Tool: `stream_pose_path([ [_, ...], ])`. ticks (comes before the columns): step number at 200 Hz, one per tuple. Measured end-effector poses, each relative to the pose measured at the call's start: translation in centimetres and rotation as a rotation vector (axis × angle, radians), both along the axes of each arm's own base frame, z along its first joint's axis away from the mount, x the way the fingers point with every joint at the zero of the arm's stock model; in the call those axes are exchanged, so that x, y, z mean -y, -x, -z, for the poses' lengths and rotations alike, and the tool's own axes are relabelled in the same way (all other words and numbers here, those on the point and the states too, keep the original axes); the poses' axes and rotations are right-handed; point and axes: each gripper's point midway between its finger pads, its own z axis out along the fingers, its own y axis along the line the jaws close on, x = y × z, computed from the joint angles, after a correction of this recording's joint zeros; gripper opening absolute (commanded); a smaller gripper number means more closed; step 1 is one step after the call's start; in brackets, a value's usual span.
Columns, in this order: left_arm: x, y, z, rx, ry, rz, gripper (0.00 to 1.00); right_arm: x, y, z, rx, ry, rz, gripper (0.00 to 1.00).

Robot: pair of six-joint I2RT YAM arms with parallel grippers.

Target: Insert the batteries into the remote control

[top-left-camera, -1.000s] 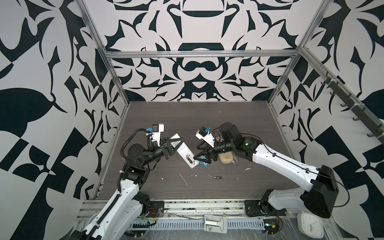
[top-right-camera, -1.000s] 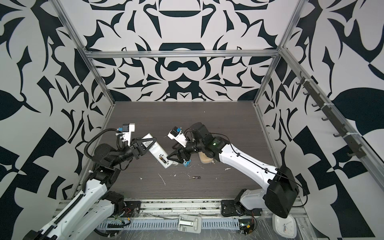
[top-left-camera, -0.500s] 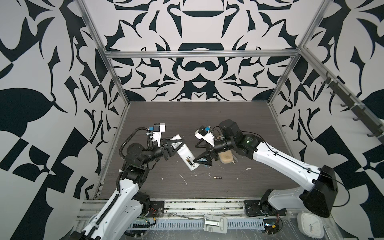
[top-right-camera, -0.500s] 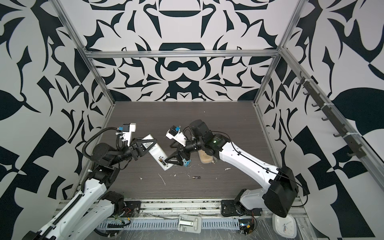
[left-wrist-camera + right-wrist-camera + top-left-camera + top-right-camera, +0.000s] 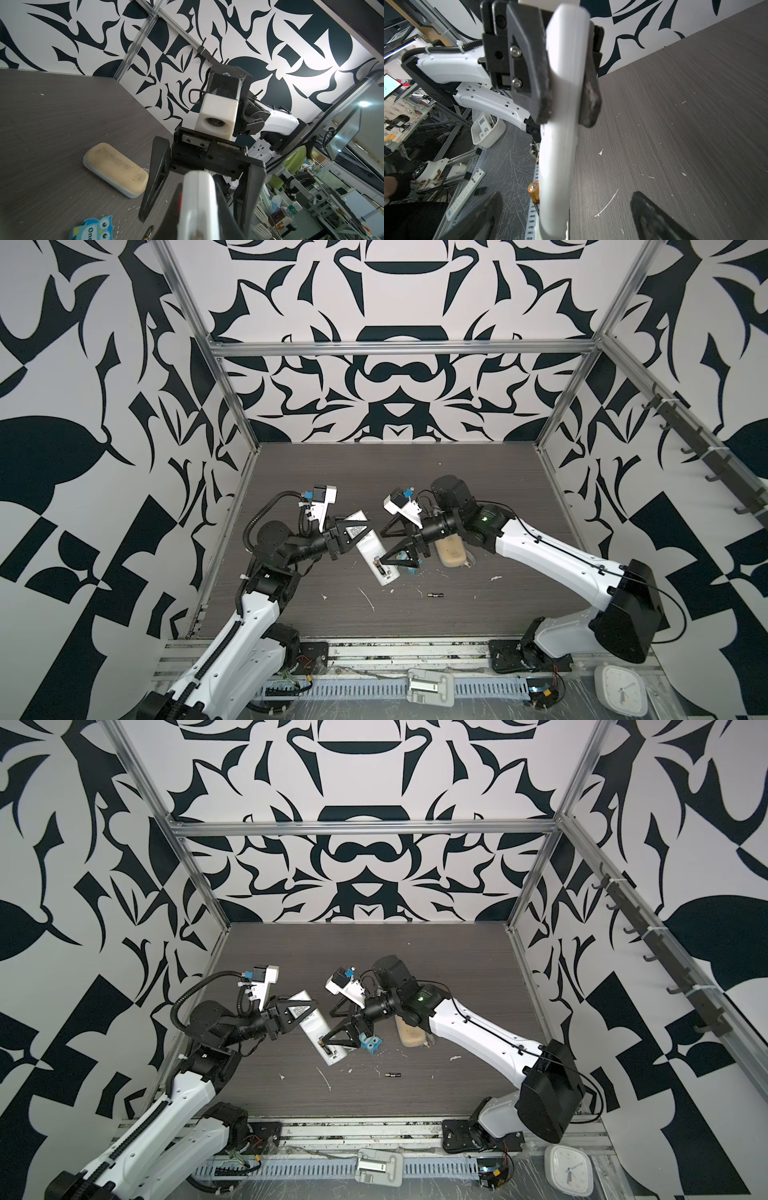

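White remote control [image 5: 372, 549], held slantwise over the dark wood-grain surface [image 5: 374, 472], left of centre in both top views. The left end effector [image 5: 365, 533] is pressed together on the remote's upper, buttoned half. The right wrist view shows its pads [image 5: 537, 93] clamping opposite faces. The right end effector [image 5: 383, 548] is spread wide, one finger on either side of the remote's lower half, gripping nothing. One battery [image 5: 379, 570] lies in the open compartment near the remote's lower end; the right wrist view shows it as an orange-and-black cell with a gold cap. A second battery [image 5: 435, 595] lies loose on the surface nearer the front edge, apart from both arms. A tan oblong case [image 5: 451, 551] and a small blue block [image 5: 371, 1044] with eyes rest just beside the right end effector. White scraps [image 5: 368, 599] dot the surface.
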Motion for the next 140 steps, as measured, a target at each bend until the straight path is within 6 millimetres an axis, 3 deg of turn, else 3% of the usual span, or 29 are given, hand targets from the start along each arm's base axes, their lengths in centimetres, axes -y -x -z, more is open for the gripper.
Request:
stream_pose_path([
  [84,0.1,1.2,-2.2,0.067,0.012,0.056,0.0,-1.1,2.3,-0.4,0.012,-0.021,-0.072,1.0],
  [140,0.1,1.3,-2.9,0.092,0.006,0.051,0.0,-1.4,1.8,0.6,0.02,-0.009,-0.03,0.99],
])
